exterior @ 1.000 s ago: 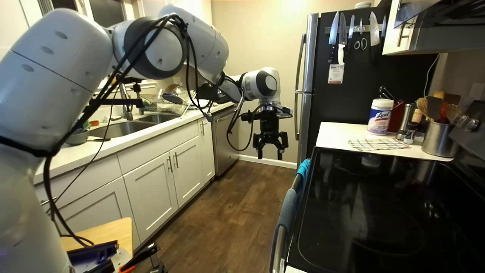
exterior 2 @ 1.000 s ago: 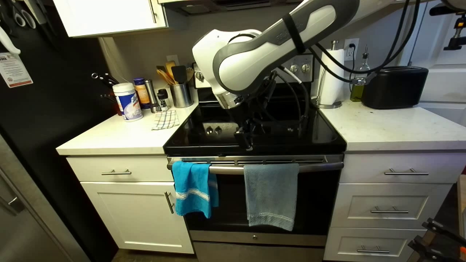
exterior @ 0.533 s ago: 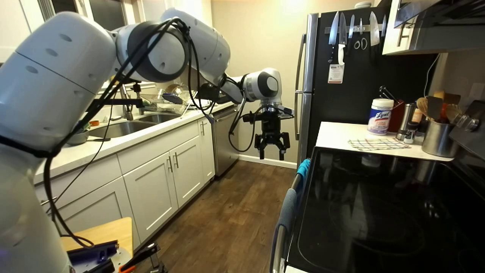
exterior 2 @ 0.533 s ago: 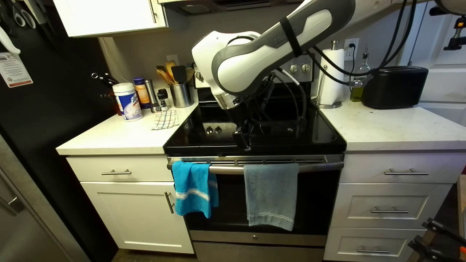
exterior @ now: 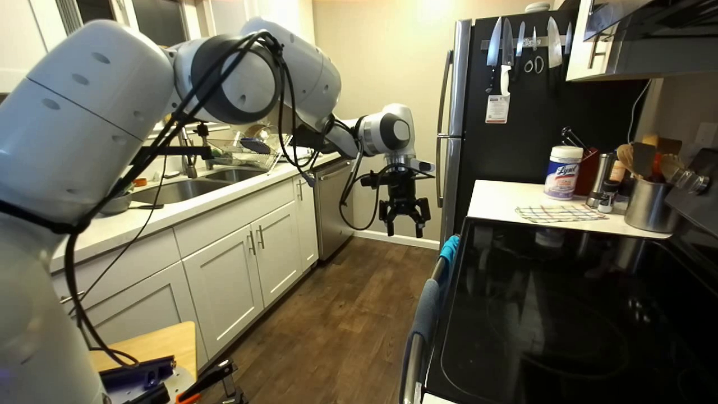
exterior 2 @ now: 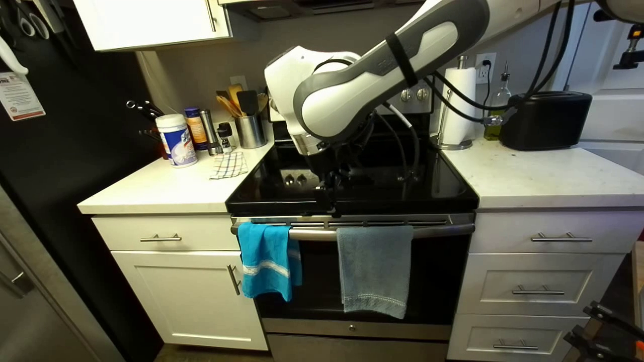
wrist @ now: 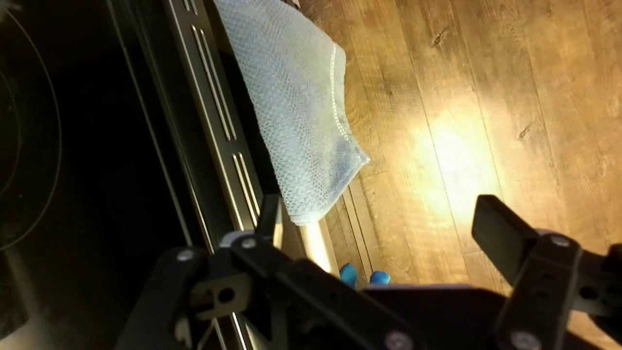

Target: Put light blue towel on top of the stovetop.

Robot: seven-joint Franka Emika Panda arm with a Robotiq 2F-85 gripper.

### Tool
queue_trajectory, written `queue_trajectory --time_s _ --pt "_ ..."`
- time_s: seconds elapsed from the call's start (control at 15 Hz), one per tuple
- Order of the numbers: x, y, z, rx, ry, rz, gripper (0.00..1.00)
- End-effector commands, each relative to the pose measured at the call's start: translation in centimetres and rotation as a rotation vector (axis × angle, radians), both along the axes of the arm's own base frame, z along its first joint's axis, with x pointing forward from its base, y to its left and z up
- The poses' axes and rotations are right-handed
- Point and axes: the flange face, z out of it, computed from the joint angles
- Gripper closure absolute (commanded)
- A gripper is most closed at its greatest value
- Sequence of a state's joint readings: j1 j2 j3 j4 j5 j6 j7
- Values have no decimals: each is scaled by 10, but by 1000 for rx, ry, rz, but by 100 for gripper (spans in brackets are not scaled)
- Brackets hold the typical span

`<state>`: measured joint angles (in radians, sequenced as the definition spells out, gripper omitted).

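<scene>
The light blue towel [exterior 2: 375, 271], pale and plain, hangs limp over the oven door handle, below the front edge of the glossy black stovetop [exterior: 538, 314]. In the wrist view the towel [wrist: 291, 97] drapes beyond the fingertips, its lower corner over the floor. My gripper [wrist: 376, 211] stands open, jaws wide apart, nothing between them. In an exterior view the gripper [exterior: 405, 231] points downward, out in front of the oven and above handle height. Against the dark range its fingers are hard to make out in an exterior view [exterior 2: 329, 201].
A bright turquoise towel [exterior 2: 266, 261] with a white stripe hangs on the same oven handle [exterior 2: 312, 235]. Beside the stovetop, a counter [exterior 2: 166, 186] carries a wipes tub [exterior 2: 176, 141], a utensil holder [exterior 2: 250, 131] and a checked cloth [exterior 2: 229, 166]. The range hood [exterior: 662, 45] overhangs the stovetop.
My gripper has come down slightly and drifted a little toward the turquoise towel's side. Its jaws have stayed open, and both towels hang as before.
</scene>
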<state>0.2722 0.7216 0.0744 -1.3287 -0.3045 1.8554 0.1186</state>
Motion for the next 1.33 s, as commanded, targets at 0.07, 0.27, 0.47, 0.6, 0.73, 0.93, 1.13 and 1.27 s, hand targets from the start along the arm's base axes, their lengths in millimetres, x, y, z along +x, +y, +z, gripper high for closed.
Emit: queue_trajectory --time_s 0.07,0.27,0.47,0.6,0.73,0.93,1.13,1.27 --pt "-1 -1 -31 17 -31 41 0" --pt "-11 -4 -54 -9 -55 67 0" --pt "-23 -9 -76 -46 -76 116 0" --pt "-33 -10 -89 -67 -91 150 0" --pt "-40 -11 -100 -89 -118 173 0" --pt "-47 -14 -111 -103 -170 195 0" --pt "-52 -17 -117 -117 -206 208 0" --pt "-54 -21 -120 -124 -230 217 0"
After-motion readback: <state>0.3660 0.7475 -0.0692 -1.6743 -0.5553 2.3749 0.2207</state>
